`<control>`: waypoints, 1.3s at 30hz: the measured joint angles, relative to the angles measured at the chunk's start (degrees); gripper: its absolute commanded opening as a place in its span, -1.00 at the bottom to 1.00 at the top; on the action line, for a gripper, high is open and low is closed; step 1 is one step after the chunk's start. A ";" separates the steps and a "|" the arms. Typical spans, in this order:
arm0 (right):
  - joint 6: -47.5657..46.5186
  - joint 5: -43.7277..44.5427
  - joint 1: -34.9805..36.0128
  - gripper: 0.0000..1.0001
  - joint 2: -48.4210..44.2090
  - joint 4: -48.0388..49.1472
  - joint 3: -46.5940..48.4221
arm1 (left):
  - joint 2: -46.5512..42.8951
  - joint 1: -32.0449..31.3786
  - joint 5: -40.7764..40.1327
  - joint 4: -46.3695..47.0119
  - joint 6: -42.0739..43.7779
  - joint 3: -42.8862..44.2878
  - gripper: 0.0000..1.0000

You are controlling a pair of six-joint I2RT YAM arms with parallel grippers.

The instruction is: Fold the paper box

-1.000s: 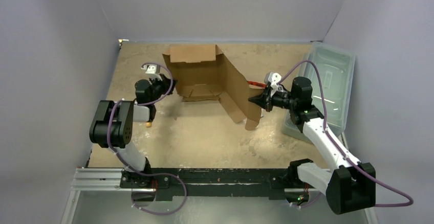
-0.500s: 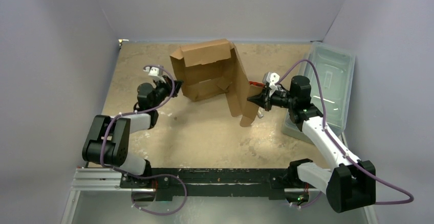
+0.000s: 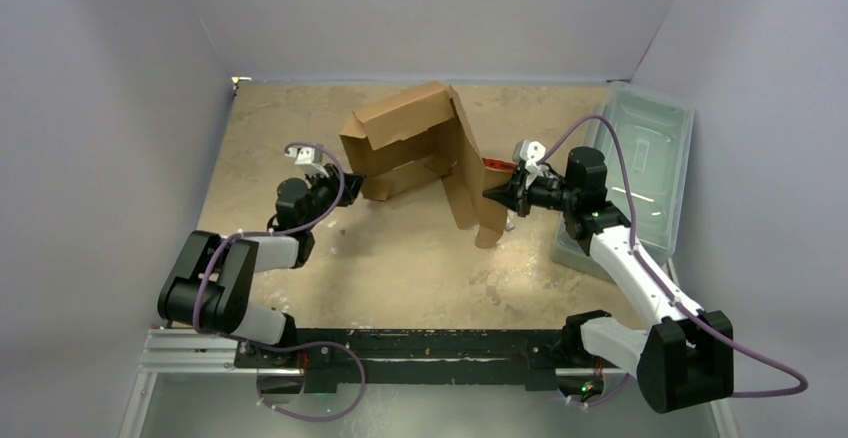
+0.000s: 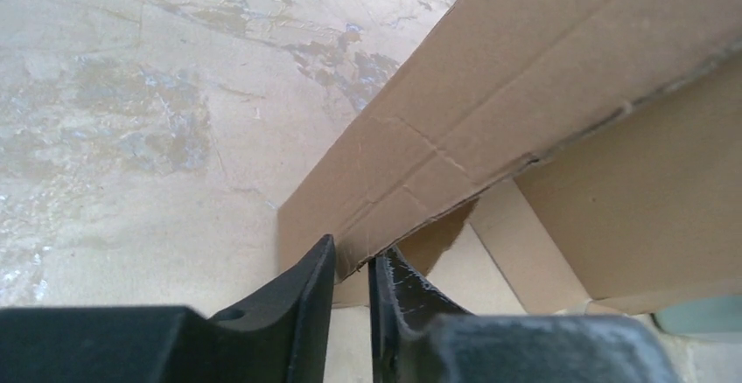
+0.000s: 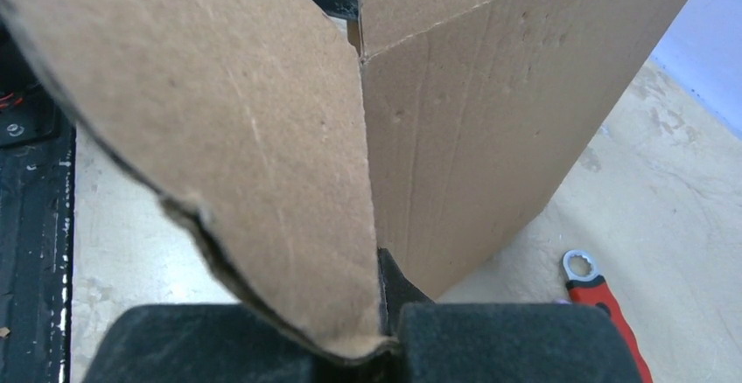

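Since a second ago, the paper box (image 3: 410, 143), a plain brown die-cut cardboard mailer with creased flaps, has been swung anticlockwise in the top view. Its far wall, then square to the table's far edge, is now slanted and climbs toward 2 o'clock. The large flap then splayed toward 5 o'clock is now stood steeper. The left gripper (image 3: 352, 179) has been brought from the box's 9 o'clock side to its 7 o'clock corner. The right gripper (image 3: 492, 195) is found almost where it was, at the box's 4 o'clock side. The box is placed at the far middle of the tan mottled table (image 3: 400, 268).

Only in the left wrist view are the left gripper's jaws seen: they are held a narrow slit apart, with the lower edge of a box wall in the slit. Whether that edge is pinched cannot be told. In the right wrist view the right gripper is closed on the edge of the big flap. Both black fingers are seen, with the edge of the cardboard between them.

A red-handled wrench (image 5: 598, 297) with a silver ring end is laid on the table just beside the box. From above it is shown only as a red sliver behind the flap. A translucent grey-green plastic bin (image 3: 650, 148) is set along the table's 3 o'clock edge, beside the right arm. Most of the right wrist view is blocked by the flap.
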 measured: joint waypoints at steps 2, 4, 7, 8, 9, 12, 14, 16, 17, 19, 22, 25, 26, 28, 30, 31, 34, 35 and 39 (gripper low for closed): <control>0.00 0.24 -0.02 -1.00 0.04 0.00 0.00 | -1.86 -0.11 -0.02 -2.01 -0.46 0.00 -0.27; 0.09 0.52 -0.02 -1.00 0.04 0.02 0.00 | -4.85 -0.26 -0.11 -5.09 -0.68 0.07 -0.12; 0.20 1.42 -0.17 -1.00 0.04 0.02 0.00 | -10.51 -0.26 -0.46 -10.10 -0.57 0.31 -0.01; 0.24 1.95 -0.24 -1.00 0.04 0.02 0.00 | -12.48 -0.26 -0.55 -11.89 -0.52 0.50 0.02; 0.31 2.32 -0.35 -1.00 0.07 0.02 0.00 | -14.27 -0.26 -0.61 -13.62 -0.39 0.72 0.05; 0.68 3.39 -0.57 -1.00 0.20 -0.20 0.00 | -18.82 -0.24 -1.07 -19.19 -0.11 1.49 0.11; 0.68 3.56 -0.72 -1.00 0.31 -0.20 0.00 | -21.44 -0.22 -1.31 -22.64 -0.07 1.77 0.11; 0.83 3.65 -0.94 -1.00 0.31 -0.20 0.00 | -24.09 -0.07 -1.44 -26.49 0.07 2.16 0.12; 0.87 3.67 -1.03 -1.00 0.31 -0.20 0.00 | -25.55 0.20 -1.46 -29.07 0.35 2.56 0.12; 1.01 3.67 -1.31 -1.00 0.31 -0.20 0.00 | -29.11 0.98 -1.68 -34.56 1.46 3.48 0.23; 1.07 3.67 -1.68 -1.00 0.31 -0.20 0.00 | -34.97 2.43 -2.27 -42.66 4.68 6.27 0.46; 1.07 3.65 -1.75 -1.00 0.31 -0.22 0.00 | -38.75 4.11 -2.78 -49.83 9.14 12.41 0.52; 1.07 3.63 -1.75 -1.00 0.31 -0.22 0.00 | -38.91 4.63 -2.75 -51.89 10.67 15.13 0.52; 1.07 3.63 -1.75 -1.00 0.31 -0.22 0.00 | -37.51 5.31 -2.82 -55.45 13.73 21.20 0.52; 1.09 3.58 -1.75 -1.00 0.31 -0.22 0.00 | -34.42 5.75 -3.04 -57.79 16.15 26.64 0.48; 1.09 3.56 -1.75 -1.00 0.31 -0.22 0.00 | -32.44 6.19 -3.17 -58.64 16.94 29.11 0.40; 1.09 3.43 -1.75 -1.00 0.31 -0.22 0.00 | -26.86 9.09 -2.12 -57.96 17.44 32.50 0.19; 1.09 3.43 -1.75 -1.00 0.31 -0.22 0.00 | -25.31 10.34 -1.33 -57.20 17.22 32.33 0.18; 1.07 3.41 -1.75 -1.00 0.31 -0.22 0.00 | -18.99 15.52 3.02 -51.87 13.94 27.63 0.17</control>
